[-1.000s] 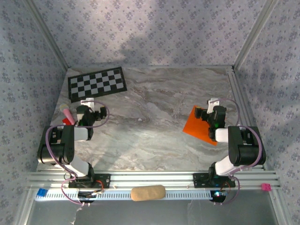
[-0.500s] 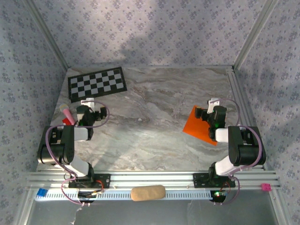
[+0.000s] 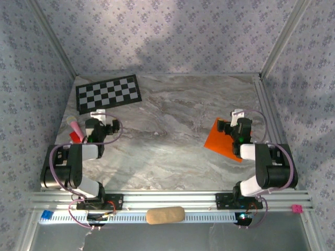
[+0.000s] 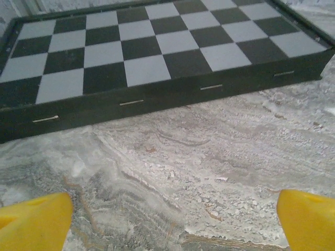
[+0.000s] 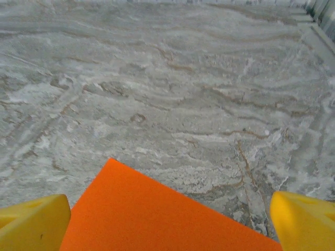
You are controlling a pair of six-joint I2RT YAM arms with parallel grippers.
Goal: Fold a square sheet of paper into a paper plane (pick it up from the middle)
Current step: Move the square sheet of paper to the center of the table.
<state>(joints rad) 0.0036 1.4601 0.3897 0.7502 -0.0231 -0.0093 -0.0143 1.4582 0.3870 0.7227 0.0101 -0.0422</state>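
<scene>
Both elbows sag a touch; the claws sit where they were. I see the left gripper (image 4: 170, 222) gaping wide and empty, facing the checkerboard. The right gripper (image 5: 170, 222) gapes just as wide, empty, over the square sheet of paper (image 3: 219, 142), which lies flat near the table's (image 3: 167, 157) right edge, open marble to its left. It has no long axis; one corner aims at the far wall

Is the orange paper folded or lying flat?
Flat: the orange sheet lies spread on the marble table, with no crease visible.
</scene>
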